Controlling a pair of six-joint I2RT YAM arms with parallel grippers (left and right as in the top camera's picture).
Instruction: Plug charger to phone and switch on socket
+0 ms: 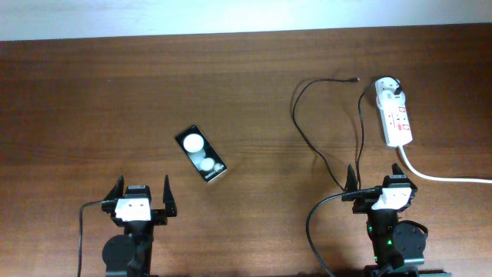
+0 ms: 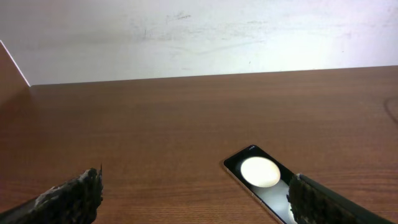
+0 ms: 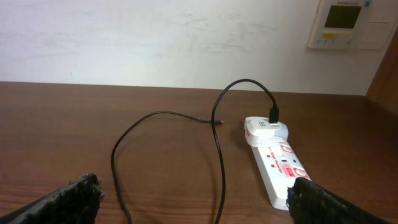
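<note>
Left gripper (image 1: pixel 141 194) and right gripper (image 1: pixel 383 185) both stand with jaws spread wide and empty at the table's (image 1: pixel 92 92) 6 o'clock edge, seemingly poised to reach. The phone (image 1: pixel 200 155) lies screen-up at 1 o'clock from the left one. The charger (image 1: pixel 297 123) has its adapter (image 1: pixel 388 86) seated in the socket (image 1: pixel 397 119) at the right one's 12 o'clock, and its plug tip (image 1: pixel 355 79) lies loose at 11 o'clock with enough slack, I judge, to be carried over.

A: What is cut off in the left wrist view?
B: The phone (image 2: pixel 260 182) is cropped by the lower edge, and its lower right part is covered by a finger (image 2: pixel 323 200).
A: And overhead?
B: The thick white cord (image 1: pixel 450 178) is cut by the right edge. The switch positions on the socket (image 1: pixel 397 117) cannot be made out.
A: The right wrist view?
B: The charger (image 3: pixel 222 168) cable is lost at the bottom edge.
</note>
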